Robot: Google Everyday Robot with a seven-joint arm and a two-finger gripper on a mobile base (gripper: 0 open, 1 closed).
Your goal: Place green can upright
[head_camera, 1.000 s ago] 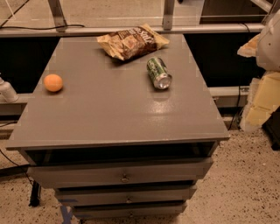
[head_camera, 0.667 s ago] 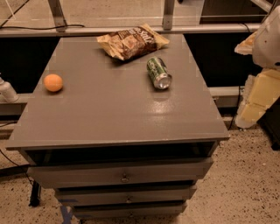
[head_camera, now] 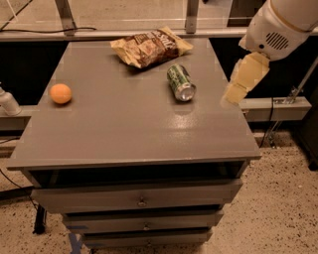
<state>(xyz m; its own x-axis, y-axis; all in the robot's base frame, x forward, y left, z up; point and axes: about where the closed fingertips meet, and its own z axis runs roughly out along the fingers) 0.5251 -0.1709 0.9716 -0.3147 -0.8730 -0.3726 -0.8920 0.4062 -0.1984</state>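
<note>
The green can (head_camera: pixel 180 83) lies on its side on the grey cabinet top (head_camera: pixel 124 129), right of centre, with its silver end facing the front. My gripper (head_camera: pixel 232 95) hangs from the white arm (head_camera: pixel 278 25) at the upper right. It is over the cabinet's right edge, to the right of the can and apart from it. It holds nothing that I can see.
A brown chip bag (head_camera: pixel 149 47) lies at the back of the top, just behind the can. An orange (head_camera: pixel 60 93) sits near the left edge. The cabinet has several drawers (head_camera: pixel 141 198) below. A rail and metal posts (head_camera: pixel 191 15) run behind it.
My arm and gripper have moved left from beside the cabinet to over its right edge, closer to the can. The can, bag and orange have not moved.
</note>
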